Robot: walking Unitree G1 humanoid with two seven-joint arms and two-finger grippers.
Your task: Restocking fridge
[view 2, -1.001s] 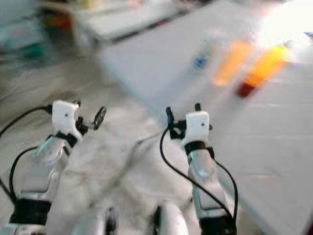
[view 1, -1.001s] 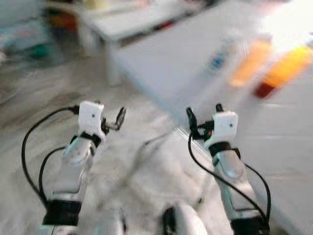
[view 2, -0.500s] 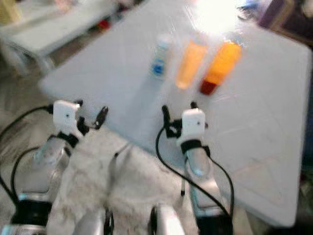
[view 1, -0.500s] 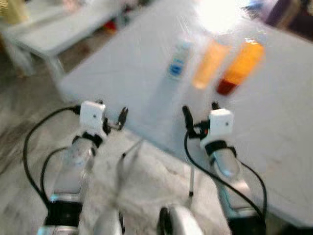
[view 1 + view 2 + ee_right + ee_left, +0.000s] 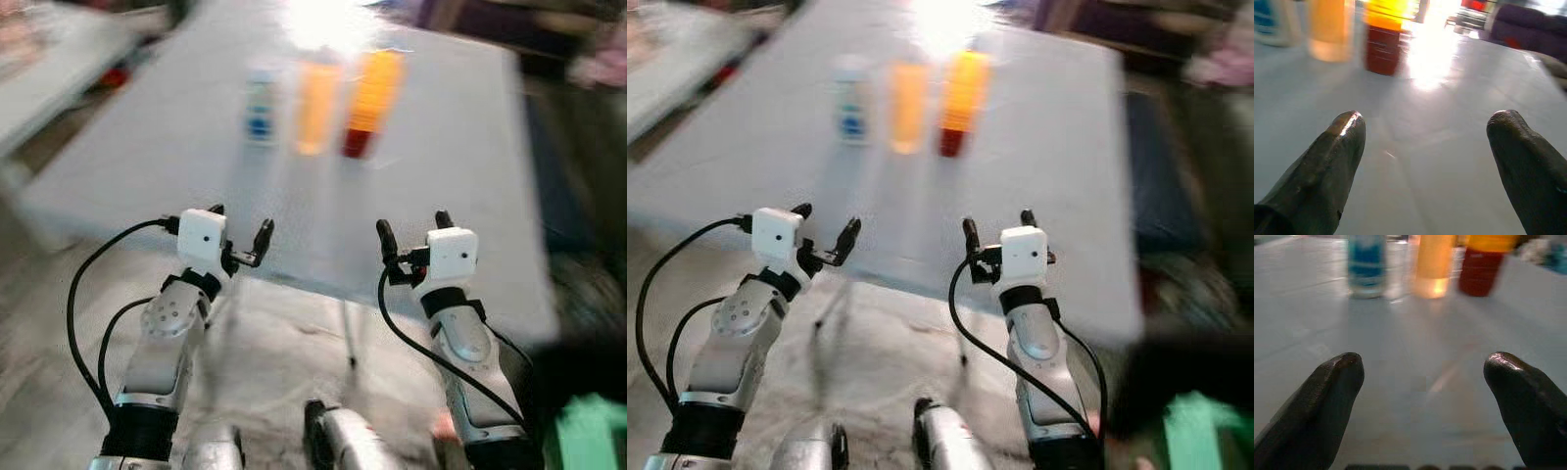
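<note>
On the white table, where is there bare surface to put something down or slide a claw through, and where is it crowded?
The white table is bare from its near edge up to the row of three bottles: the blue-label bottle, the pale orange bottle and the orange bottle with the dark red base. It is also bare to the row's right. The bottles stand close together, leaving little room between them. The left claw and right claw hover open at the near edge.

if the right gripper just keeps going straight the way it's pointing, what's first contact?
Likely the red-based orange bottle. The open right gripper looks along bare white table, with that bottle slightly to one side of its line. Depth is blurred, so it might pass beside it.
</note>
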